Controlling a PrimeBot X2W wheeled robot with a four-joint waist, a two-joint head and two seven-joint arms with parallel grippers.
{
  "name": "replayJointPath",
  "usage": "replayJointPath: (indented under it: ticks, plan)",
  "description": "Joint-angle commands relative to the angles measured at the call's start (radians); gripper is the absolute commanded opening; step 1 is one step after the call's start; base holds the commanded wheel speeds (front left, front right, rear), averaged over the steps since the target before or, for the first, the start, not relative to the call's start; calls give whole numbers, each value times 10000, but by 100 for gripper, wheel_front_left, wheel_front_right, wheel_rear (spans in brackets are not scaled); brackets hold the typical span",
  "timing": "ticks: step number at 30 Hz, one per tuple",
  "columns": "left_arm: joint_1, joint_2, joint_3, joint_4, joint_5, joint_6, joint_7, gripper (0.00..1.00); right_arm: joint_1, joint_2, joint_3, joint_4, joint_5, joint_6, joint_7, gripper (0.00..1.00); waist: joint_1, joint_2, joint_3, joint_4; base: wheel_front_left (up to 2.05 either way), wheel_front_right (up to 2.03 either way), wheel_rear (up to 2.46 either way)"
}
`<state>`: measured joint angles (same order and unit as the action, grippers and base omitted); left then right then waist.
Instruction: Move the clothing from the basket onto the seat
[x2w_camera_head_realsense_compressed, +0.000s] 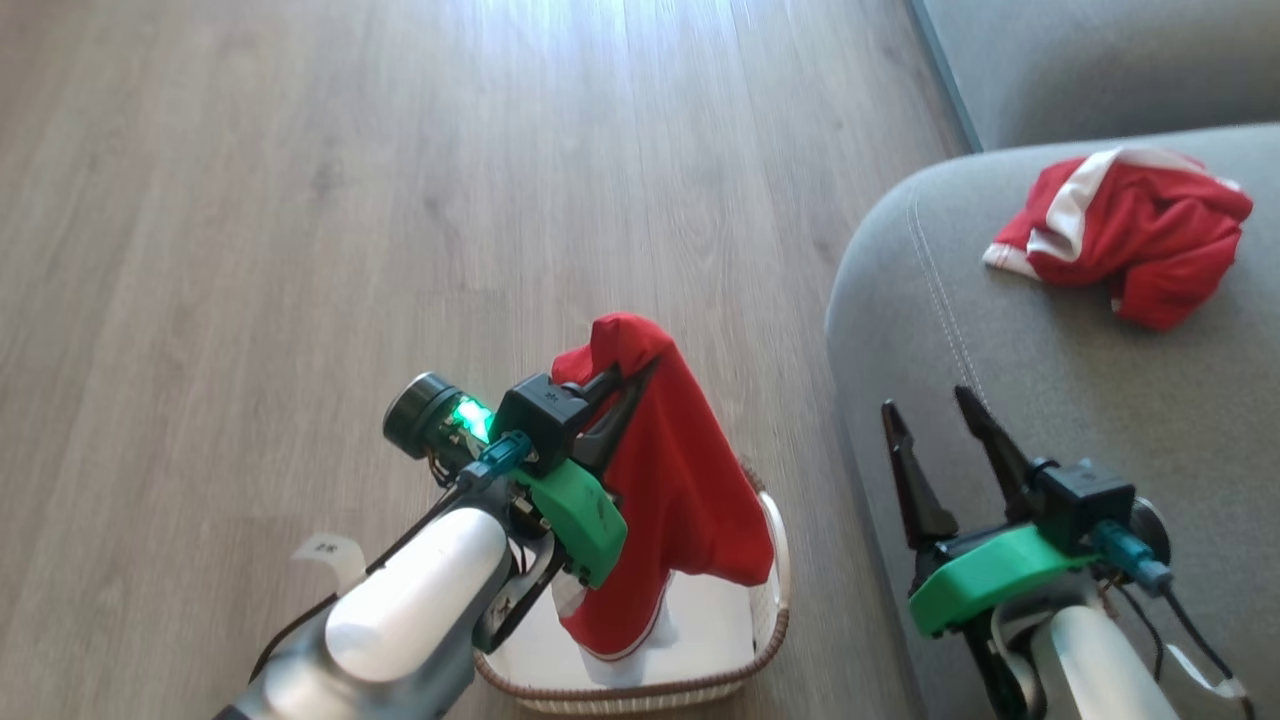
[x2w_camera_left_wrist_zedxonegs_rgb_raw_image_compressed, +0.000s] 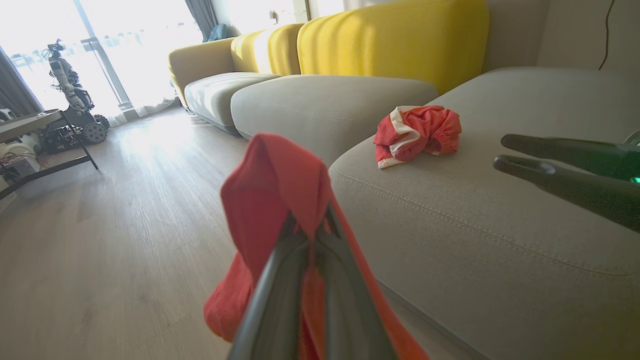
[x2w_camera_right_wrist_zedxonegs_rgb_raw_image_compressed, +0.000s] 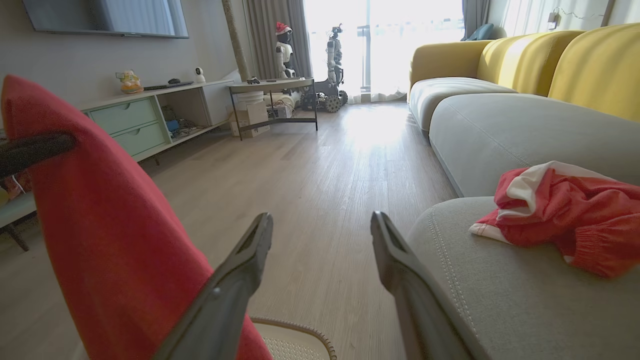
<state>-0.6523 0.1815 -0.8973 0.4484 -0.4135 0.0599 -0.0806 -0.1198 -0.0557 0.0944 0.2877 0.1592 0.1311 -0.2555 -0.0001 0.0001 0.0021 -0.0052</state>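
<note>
While the left gripper (x2w_camera_head_realsense_compressed: 628, 378) is pinching a red garment (x2w_camera_head_realsense_compressed: 680, 470) with its jaws closed tight, the cloth is hanging long and vertical, its hem down over the basket (x2w_camera_head_realsense_compressed: 770, 625). The seat (x2w_camera_head_realsense_compressed: 1050, 350) is lying right of those jaws, so the coming carry is probably going rightward. The right gripper (x2w_camera_head_realsense_compressed: 926, 400) is hovering wide open and empty over the seat's near edge; a second garment (x2w_camera_head_realsense_compressed: 1130, 235) is lying farther back.

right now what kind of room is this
Most likely a home living room: a long grey sofa with yellow back cushions, a wall-mounted TV above a low cabinet, and wood-look flooring.
</note>
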Motion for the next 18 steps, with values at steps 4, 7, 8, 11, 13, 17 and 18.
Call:
replayJointPath:
  ticks: [4,7,8,11,13,17,18]
  plan:
    - [-553,357,447,-949,-90,134,340,0,-102,55,629,-241,112,-4,-63,100,1,-1,-597,219,0,0,0]
    - [-761,394,458,-1219,-95,125,526,0,-129,55,974,-155,207,-4,-63,100,1,-1,-708,274,0,0,0]
    - [-841,398,467,-1293,-98,118,576,0,-152,55,1085,-119,236,-4,-63,100,1,-1,-735,293,0,0,0]
    - [-1112,403,468,-1458,-80,74,711,0,-278,55,1395,30,265,-4,-52,100,1,-1,-800,348,0,0,0]
    - [-1207,394,462,-1503,-73,49,749,0,-348,55,1488,95,221,-4,-29,100,1,-1,-820,372,0,0,0]
    - [-1549,300,422,-1645,-70,-42,894,0,-768,55,1787,443,-151,-4,99,100,1,-1,-886,506,0,0,0]
    - [-1642,265,412,-1676,-58,-57,909,0,-891,53,1845,557,-243,-4,137,100,1,-1,-899,552,0,0,0]
